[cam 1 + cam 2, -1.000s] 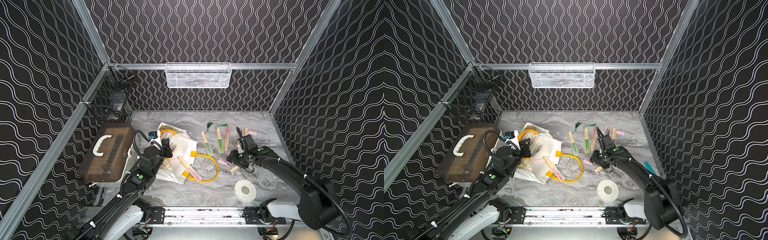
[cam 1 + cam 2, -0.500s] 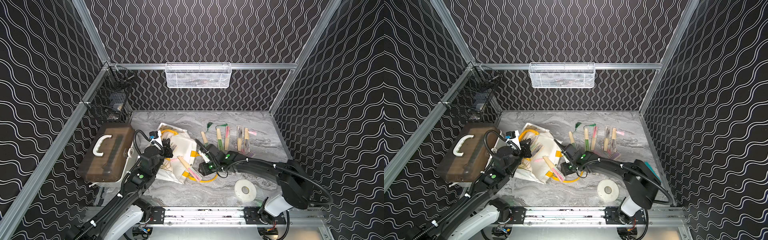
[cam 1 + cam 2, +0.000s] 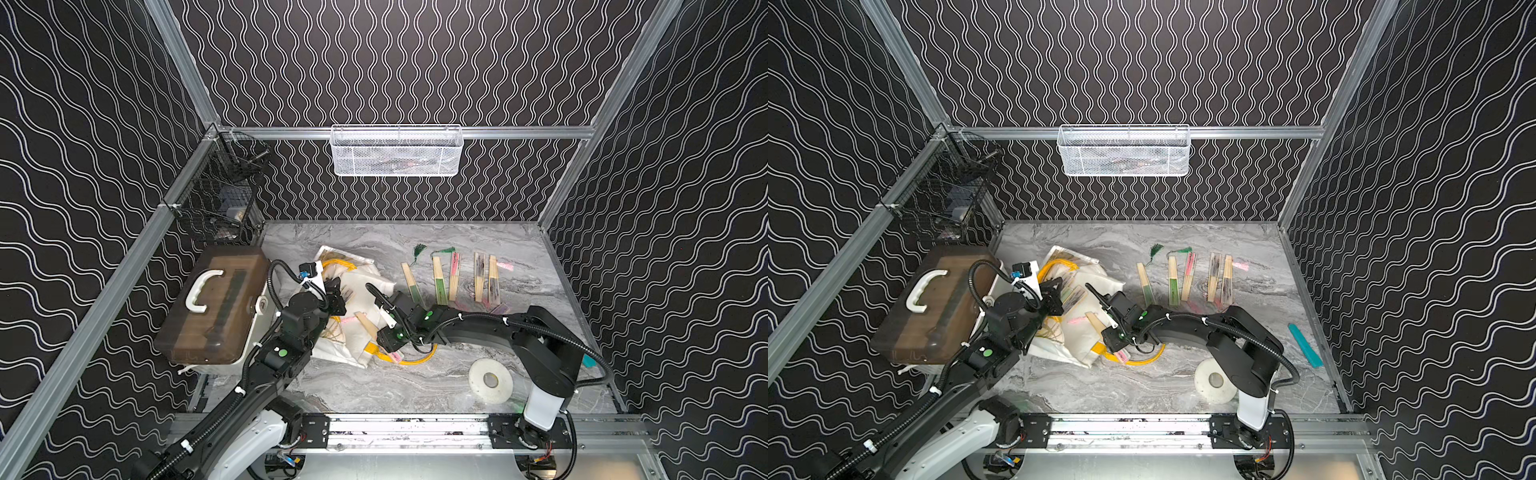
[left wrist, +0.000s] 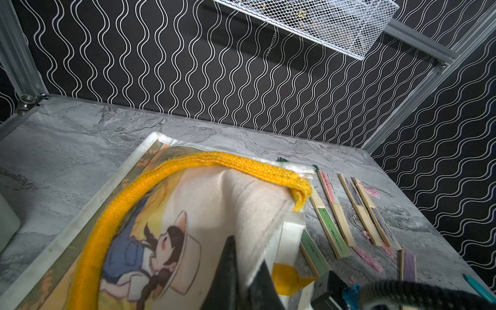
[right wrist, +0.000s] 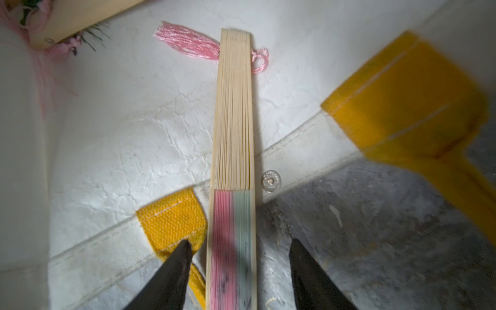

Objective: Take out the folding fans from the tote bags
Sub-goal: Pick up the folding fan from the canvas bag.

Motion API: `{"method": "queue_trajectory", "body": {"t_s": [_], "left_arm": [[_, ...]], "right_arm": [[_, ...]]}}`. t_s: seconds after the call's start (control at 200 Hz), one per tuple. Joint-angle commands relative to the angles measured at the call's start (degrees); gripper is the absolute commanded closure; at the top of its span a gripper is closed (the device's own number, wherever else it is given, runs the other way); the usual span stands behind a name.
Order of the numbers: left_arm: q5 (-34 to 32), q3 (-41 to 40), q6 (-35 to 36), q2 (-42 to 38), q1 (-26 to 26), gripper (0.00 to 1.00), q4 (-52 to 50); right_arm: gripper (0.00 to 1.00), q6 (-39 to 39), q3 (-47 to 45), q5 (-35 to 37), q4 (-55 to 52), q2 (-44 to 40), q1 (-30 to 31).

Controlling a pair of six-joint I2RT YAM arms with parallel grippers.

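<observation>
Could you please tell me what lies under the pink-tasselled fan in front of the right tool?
The fan lies across the hem of the white tote bag: bamboo half on the bag, pink-green half over the grey table. What lies beneath the bag's cloth is covered.

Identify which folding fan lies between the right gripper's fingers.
The fan with pink and greenish folds and a pink tassel, lying half out of the tote bag. No other fan lies between the fingers; several lie in a row on the table.
</observation>
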Motion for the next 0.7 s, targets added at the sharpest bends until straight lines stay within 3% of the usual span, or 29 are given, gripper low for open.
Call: {"method": "queue_trajectory", "body": {"t_s": [0.0, 0.26, 0.696], "left_arm": [[-0.7, 0.1, -0.5, -0.2, 0.0, 1.0, 2.6], [-0.7, 0.0, -0.6, -0.1, 0.0, 1.0, 2.8], [-1.0, 0.3, -0.4, -0.3, 0.0, 1.0, 2.5]], "right_arm": [[0.38, -0.6, 2.1, -1.6, 1.1, 1.4, 0.0], [0.4, -1.4, 1.9, -0.1, -1.1, 3.3, 1.2], [0.53, -0.2, 1.6, 4.5, -4.1, 5.4, 2.4]]}}
